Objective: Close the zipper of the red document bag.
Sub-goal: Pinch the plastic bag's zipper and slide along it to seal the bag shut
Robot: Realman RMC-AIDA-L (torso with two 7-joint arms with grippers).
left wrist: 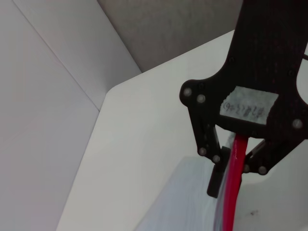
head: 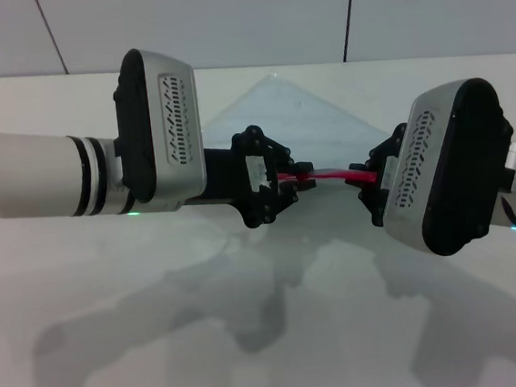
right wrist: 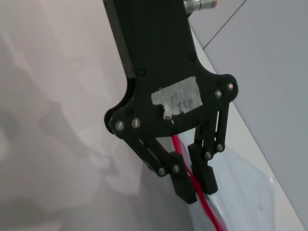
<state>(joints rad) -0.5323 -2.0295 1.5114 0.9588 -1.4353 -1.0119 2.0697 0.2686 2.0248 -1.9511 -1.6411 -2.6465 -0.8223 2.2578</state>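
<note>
The red document bag (head: 289, 117) is a translucent pale pouch, held up by its near edge above the white table, its far corner resting toward the wall. The zipper (head: 334, 174) is a thin red strip stretched between both grippers. My left gripper (head: 300, 178) is shut on the strip's left part; in the left wrist view the zipper (left wrist: 231, 199) runs between that gripper's (left wrist: 232, 169) fingers, with the bag (left wrist: 187, 204) beside it. My right gripper (head: 371, 175) is shut on the strip's right part; the right wrist view shows this gripper (right wrist: 198, 189) pinching the zipper (right wrist: 210, 212) over the bag (right wrist: 243, 197).
The white table (head: 118, 353) carries the arms' shadows at its near side. Grey wall panels (head: 223, 18) stand behind its far edge. In the left wrist view the table's edge (left wrist: 103, 98) meets a side wall.
</note>
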